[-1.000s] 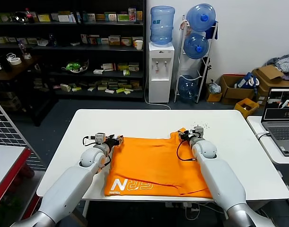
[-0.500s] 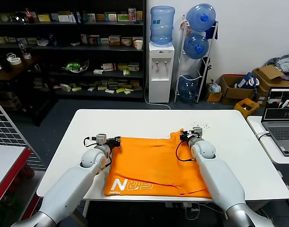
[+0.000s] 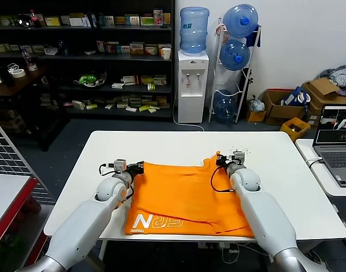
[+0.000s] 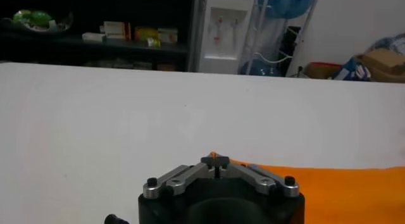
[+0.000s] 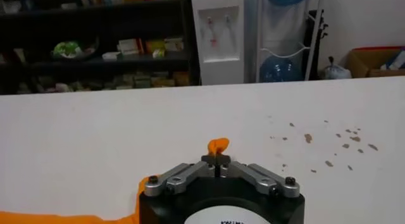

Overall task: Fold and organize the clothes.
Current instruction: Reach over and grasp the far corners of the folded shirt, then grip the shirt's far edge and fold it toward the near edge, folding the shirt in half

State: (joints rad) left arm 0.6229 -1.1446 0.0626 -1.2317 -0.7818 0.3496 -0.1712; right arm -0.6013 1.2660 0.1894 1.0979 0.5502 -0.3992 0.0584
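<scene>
Lying flat on the white table (image 3: 286, 170), the orange T-shirt (image 3: 184, 198) has its two far corners pinched — left gripper (image 3: 140, 167) clamped on the left one, right gripper (image 3: 219, 161) clamped on the right, a small orange tuft (image 5: 218, 145) poking up between its fingertips. White block lettering (image 3: 158, 222) appears near the shirt's front hem — only a large "N" is legible.

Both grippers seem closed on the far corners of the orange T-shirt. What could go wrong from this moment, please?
1. The right gripper pinches only a small tip of the orange T-shirt; the fabric may slip out when lifted.
2. The left gripper holds the other far corner, its bite barely visible; an uneven hold could skew the fold.
3. The near hem lies just inside the edge of the white table, so a dropped corner could let the shirt slide off.
</scene>
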